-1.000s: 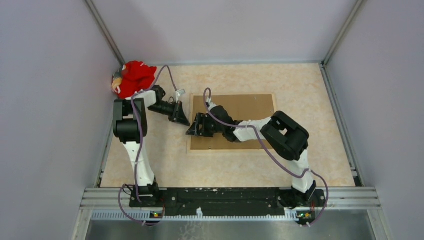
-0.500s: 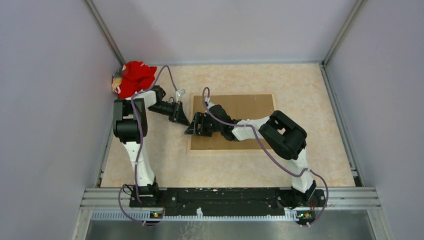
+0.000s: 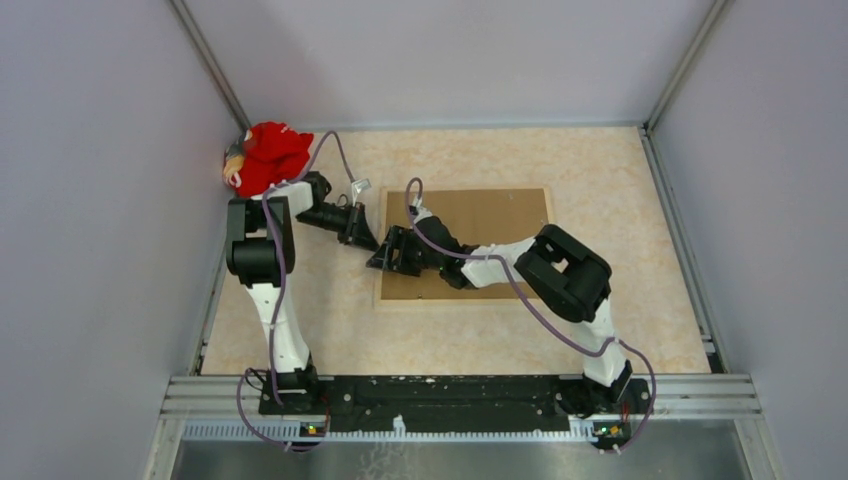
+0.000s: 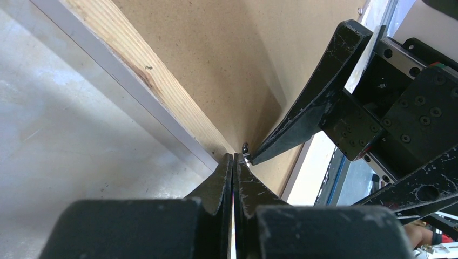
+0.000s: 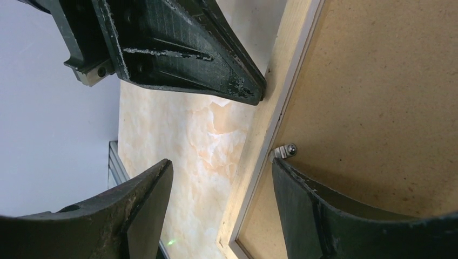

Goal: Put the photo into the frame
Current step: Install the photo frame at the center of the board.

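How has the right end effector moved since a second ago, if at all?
Yes, slightly. In the top view, the right end effector has crept left, further out over the left edge of the frame, which has not shifted.

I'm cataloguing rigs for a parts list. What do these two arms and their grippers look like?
The left arm and right arm are white shells with bulky black joints; a purple cable trails along each. The left gripper and right gripper are matte black, with tapered, scuffed fingers.
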### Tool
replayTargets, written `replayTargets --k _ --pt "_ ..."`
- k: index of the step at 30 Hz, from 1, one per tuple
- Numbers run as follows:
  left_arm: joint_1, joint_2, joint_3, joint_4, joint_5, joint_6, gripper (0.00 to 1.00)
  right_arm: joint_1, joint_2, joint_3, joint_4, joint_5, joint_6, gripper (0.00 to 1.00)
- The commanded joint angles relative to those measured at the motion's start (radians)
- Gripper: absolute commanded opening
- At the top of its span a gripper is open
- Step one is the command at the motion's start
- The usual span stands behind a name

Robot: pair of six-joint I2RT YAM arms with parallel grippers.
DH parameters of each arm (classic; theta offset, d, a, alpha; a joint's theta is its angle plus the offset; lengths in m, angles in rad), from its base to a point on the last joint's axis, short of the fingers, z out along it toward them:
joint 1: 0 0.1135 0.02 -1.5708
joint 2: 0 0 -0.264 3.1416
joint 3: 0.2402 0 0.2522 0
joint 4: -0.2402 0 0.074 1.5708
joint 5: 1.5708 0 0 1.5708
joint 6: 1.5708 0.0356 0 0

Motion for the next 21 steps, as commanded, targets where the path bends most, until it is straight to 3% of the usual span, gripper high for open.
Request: replayTargets --k 1,13,21 --pt "-0.004 -0.013 -0.026 0.045 -0.078 0.043 0.03 0.023 0.017 -0.034 0.064 0.112 0.023 0.68" --pt "-0.003 -0.014 -0.028 0.034 -0.074 0.056 0.02 0.038 -0.006 -0.072 0.138 0.166 0.034 0.68" --pt "-0.001 -0.016 -0.026 0.027 -0.079 0.067 0.00 0.044 -0.103 -0.189 0.132 0.176 0.033 0.68"
